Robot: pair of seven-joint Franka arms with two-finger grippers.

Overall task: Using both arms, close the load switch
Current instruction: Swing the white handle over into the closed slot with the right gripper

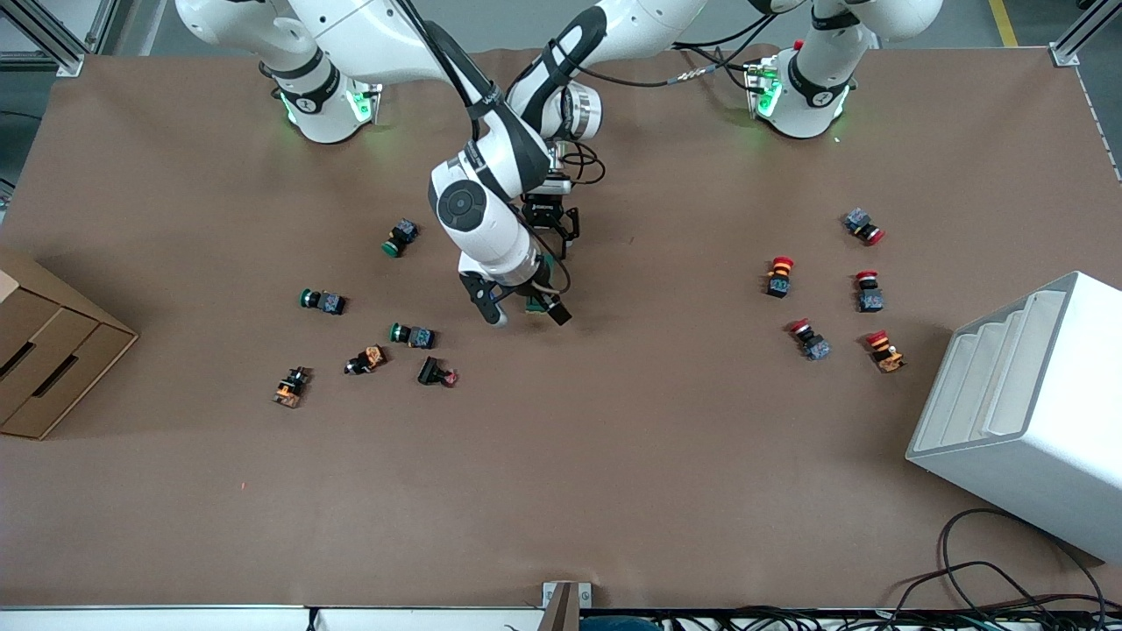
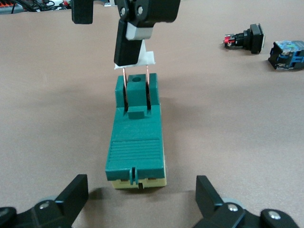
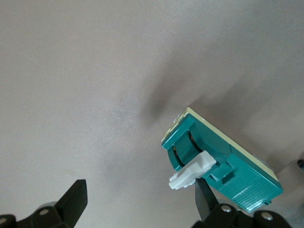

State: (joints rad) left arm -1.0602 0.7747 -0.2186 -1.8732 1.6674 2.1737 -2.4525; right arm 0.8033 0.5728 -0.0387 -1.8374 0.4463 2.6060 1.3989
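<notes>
Two arms are meeting over the middle of the table. A cardboard box [image 1: 53, 350] is sitting at the nine o'clock edge. A scatter of green and orange push buttons [image 1: 412, 335] is lying around eight to nine o'clock of the load switch.

The right arm is reaching in from its eleven o'clock base. The right gripper [image 1: 529, 315] is hanging low over the load switch [image 1: 536, 294], claw spread wide. In the left wrist view one of its fingers [image 2: 127, 45] is touching the white handle [image 2: 145, 58].

The load switch is lying flat on the brown mat near table centre, slightly toward twelve o'clock.

The left arm is coming from its one o'clock base. The left gripper [image 1: 550, 235] is sitting low just at twelve o'clock of the switch, claw also spread. In its wrist view the fingers are flanking the switch's end and are not touching it.

Red push buttons [image 1: 824, 298] are lying around three o'clock of the switch. A white rack [image 1: 1026, 412] is standing at the four o'clock edge.

Progress:
- **Done:** both grippers look to be in position at the switch.
- **Not done:** the handle is standing raised on its copper blades, which are showing above the green body, so the switch is reading as open.
- **Probably left:** the left claw is likely bracing or pinching the body while the right finger is pushing the handle down into the slots.
- **Risk:** the unclamped body may be sliding on the mat.
</notes>
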